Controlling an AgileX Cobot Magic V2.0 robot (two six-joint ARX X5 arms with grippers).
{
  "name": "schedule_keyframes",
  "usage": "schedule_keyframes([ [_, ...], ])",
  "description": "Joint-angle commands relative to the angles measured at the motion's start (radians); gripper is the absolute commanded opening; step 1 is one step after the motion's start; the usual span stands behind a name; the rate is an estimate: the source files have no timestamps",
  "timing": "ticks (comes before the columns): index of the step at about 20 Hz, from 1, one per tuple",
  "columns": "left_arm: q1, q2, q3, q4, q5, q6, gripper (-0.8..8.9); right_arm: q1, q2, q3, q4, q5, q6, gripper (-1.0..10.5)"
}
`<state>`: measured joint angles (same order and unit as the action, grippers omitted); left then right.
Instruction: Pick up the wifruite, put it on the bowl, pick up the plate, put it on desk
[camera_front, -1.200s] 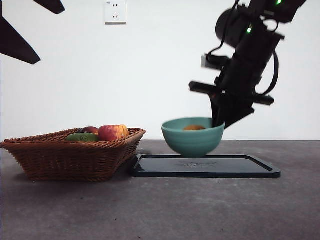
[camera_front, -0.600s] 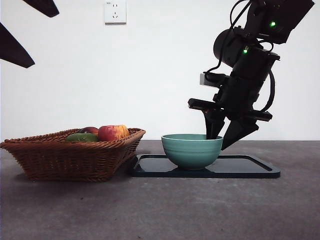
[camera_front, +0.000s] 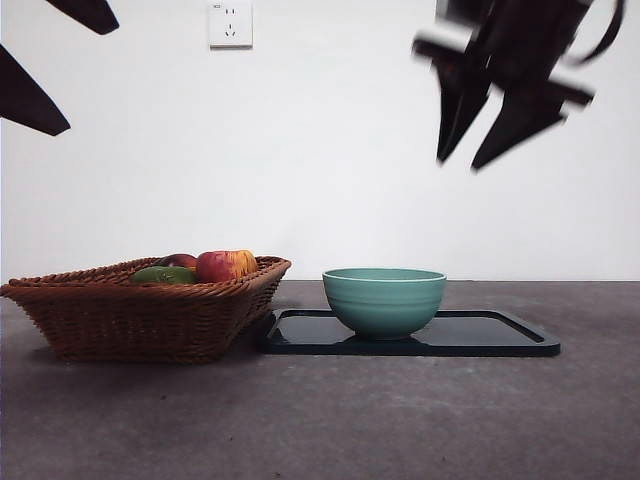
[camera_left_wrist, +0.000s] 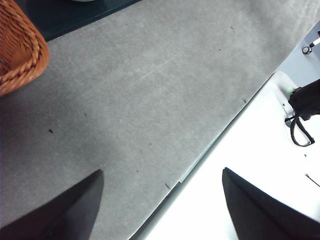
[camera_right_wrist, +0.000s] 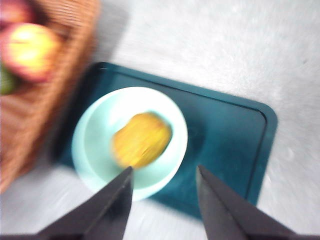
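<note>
On the worktop (camera_front: 320, 420) the dark tray (camera_front: 500, 335) carries the teal bowl (camera_front: 385, 300), and the wifruite (camera_right_wrist: 141, 139) already lies inside it. High above, the right hand (camera_front: 480, 150) hangs empty, jaws apart; moving the tray remains.

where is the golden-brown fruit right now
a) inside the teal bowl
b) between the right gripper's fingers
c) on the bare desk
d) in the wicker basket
a: the right wrist view shows the wifruite lying inside the bowl, with the right gripper open and empty above it.
</note>
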<state>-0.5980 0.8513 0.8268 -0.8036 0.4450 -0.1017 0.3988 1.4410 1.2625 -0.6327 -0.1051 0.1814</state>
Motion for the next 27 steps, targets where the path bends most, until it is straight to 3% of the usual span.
schedule_keyframes([
  [1, -0.005, 0.006, 0.005, 0.011, 0.005, 0.011, 3.74, 0.020, -0.093, 0.021, -0.070, 0.000, -0.027, 2.0],
  [6, -0.005, 0.006, 0.005, 0.011, 0.005, 0.011, 3.74, 0.054, -0.292, -0.010, -0.187, 0.000, -0.028, 2.0],
  [10, -0.005, 0.006, 0.005, 0.012, 0.005, 0.011, 3.74, 0.094, -0.459, -0.132, -0.185, -0.008, -0.028, 2.0],
  [17, -0.005, 0.006, 0.005, 0.018, 0.005, 0.011, 3.74, 0.169, -0.707, -0.397, -0.183, -0.111, 0.002, 2.0],
  [27, -0.005, 0.006, 0.005, 0.017, 0.005, 0.011, 3.74, 0.182, -0.816, -0.460, -0.183, -0.116, 0.017, 2.0],
])
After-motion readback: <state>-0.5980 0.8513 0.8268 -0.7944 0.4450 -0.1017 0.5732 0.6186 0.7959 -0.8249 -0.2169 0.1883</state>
